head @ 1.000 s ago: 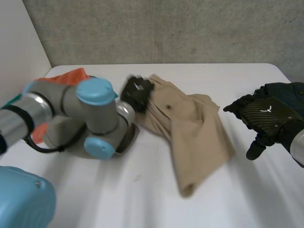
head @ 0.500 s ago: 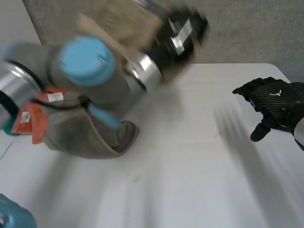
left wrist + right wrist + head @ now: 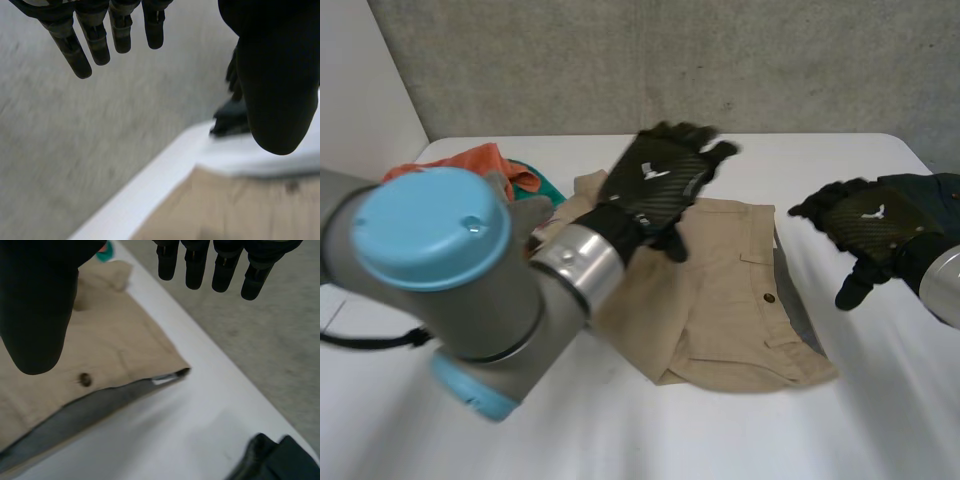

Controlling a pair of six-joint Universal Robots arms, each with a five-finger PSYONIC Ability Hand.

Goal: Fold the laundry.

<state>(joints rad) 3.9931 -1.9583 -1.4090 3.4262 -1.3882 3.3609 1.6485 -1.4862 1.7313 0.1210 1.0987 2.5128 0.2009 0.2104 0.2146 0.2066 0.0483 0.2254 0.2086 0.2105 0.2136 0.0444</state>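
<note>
Beige shorts [image 3: 720,300] lie spread flat in the middle of the white table [image 3: 620,440], with a button and pocket flap facing up. My left hand [image 3: 655,185] hovers open above their far left part, fingers [image 3: 95,35] straight and holding nothing; the beige cloth [image 3: 225,210] lies below it. Off the shorts' right edge, my right hand [image 3: 870,225] hangs open above the table. Under its thumb [image 3: 35,305] are the shorts [image 3: 110,335], a dark button [image 3: 86,379] and a dark inner lining [image 3: 75,415] along the hem.
A pile of orange [image 3: 480,160], teal [image 3: 545,190] and grey clothes sits at the table's far left, partly behind my left arm [image 3: 450,270]. A dark garment [image 3: 270,460] lies near the table's right edge. A grey wall [image 3: 670,60] runs behind the table.
The left hand swung the shorts up off the table, let go and opened; the shorts now lie spread flat. The right hand stayed open at the right.
</note>
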